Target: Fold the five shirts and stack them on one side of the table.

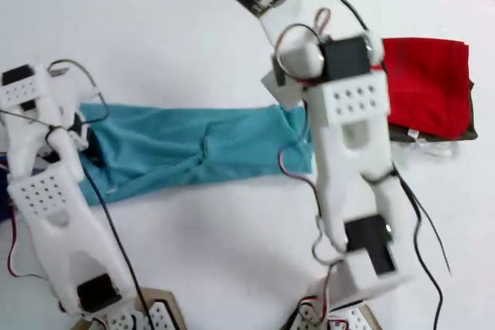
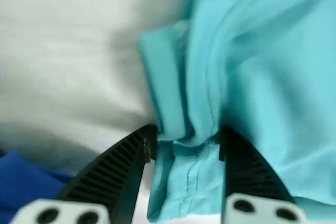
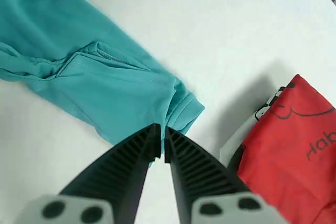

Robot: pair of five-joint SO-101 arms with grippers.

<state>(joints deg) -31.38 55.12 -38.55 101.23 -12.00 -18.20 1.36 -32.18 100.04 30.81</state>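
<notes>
Obs., standing at the bench. White table [image 1: 155, 28], both arms over it.

Teal shirt [image 1: 193, 148] lies flat across the middle of the table, drawn into a long, creased band. One end is under the left arm [image 1: 54, 199], the other beside the right arm [image 1: 348, 137].

Left gripper [image 2: 186, 140]: fingers spread, one on each side of a bunched, hemmed edge of the teal shirt [image 2: 262, 77]. The cloth fills the gap between them and touches both inner faces. I cannot tell whether it is being squeezed. A bit of dark blue cloth [image 2: 21, 182] shows just beside this gripper, at the table's left edge [image 1: 4, 191].

Right gripper [image 3: 161, 140]: fingers pressed together, only a thin slit between them. The tips sit at the edge of the teal shirt [image 3: 79, 66], close to its cuffed corner. The cloth there lies flat. Whether any of it is caught between the tips I cannot tell.

Red shirt [image 1: 425, 83] is folded at the right side of the table, on top of a dark folded garment [image 1: 456, 133] whose edge shows along the near side. The stack is apart from the teal shirt, with bare table between. From the right wrist camera the red shirt [image 3: 294, 150] lies just past the teal corner.
</notes>
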